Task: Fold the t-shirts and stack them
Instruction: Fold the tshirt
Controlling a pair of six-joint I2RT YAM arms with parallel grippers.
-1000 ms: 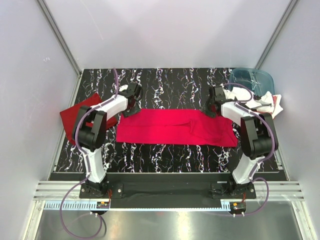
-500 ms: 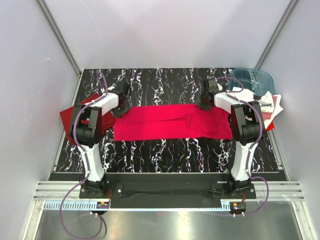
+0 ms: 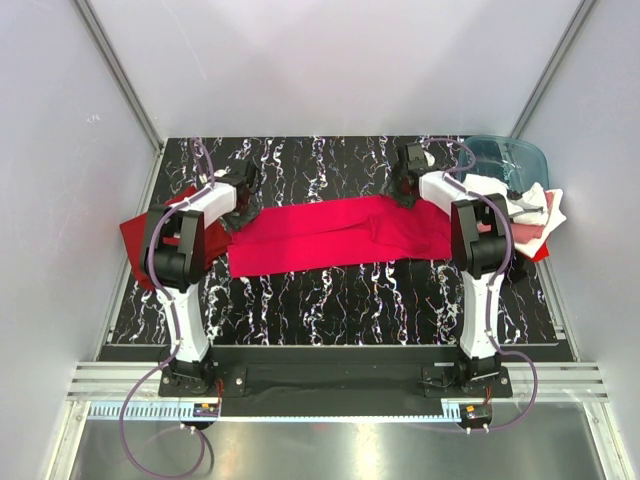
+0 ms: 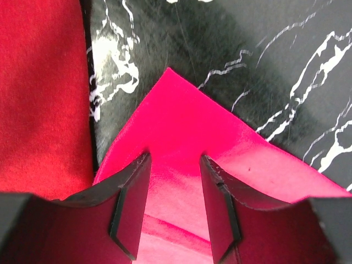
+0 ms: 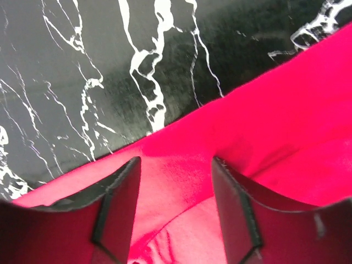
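A bright crimson t-shirt lies as a long folded strip across the black marbled table, its right end slightly farther back. My left gripper stands over its far left corner, jaws open, cloth flat between the fingers in the left wrist view. My right gripper stands over the far right edge, jaws open over the cloth. A darker red t-shirt lies flat at the left, also in the left wrist view.
A translucent blue-teal tub stands at the far right corner. A heap of white, pink and red shirts lies beside it at the right edge. Grey walls close in the back and sides.
My right gripper moved toward the far side of the table, and the crimson shirt's far edge went with it. The strip now lies farther back and slightly slanted.
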